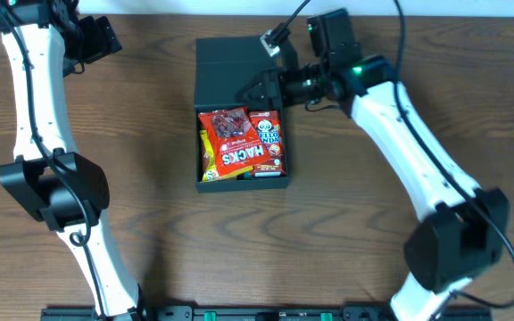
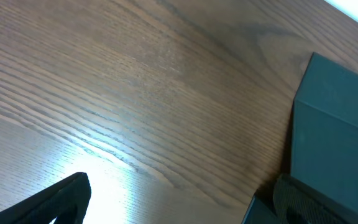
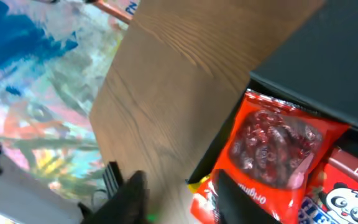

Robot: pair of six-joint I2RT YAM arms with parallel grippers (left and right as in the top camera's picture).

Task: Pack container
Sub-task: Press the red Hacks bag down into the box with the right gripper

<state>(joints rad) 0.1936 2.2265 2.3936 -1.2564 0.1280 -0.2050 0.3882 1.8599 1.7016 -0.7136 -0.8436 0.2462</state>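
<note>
The container [image 1: 226, 67] is a dark square box at the table's middle, its flap lid lying open toward the back. Inside lie a red HACKS packet [image 1: 232, 138], a red panda snack box [image 1: 268, 134] and a yellow packet [image 1: 207, 160]. My right gripper [image 1: 261, 87] hovers over the lid's right front, beside the packed snacks. In the right wrist view its fingers [image 3: 132, 199] stand apart with nothing between them, and the red packet [image 3: 272, 143] lies just beyond the gripper [image 3: 185, 202]. My left gripper [image 1: 105, 40] is far off at the back left, wide open [image 2: 182, 202], with the container [image 2: 340, 124] at the view's right.
Bare wooden tabletop [image 1: 150, 134] surrounds the box. The left arm [image 1: 52, 178] runs down the left side and the right arm [image 1: 418, 160] crosses the right side. Past the table's edge the right wrist view shows a patterned floor [image 3: 36, 93].
</note>
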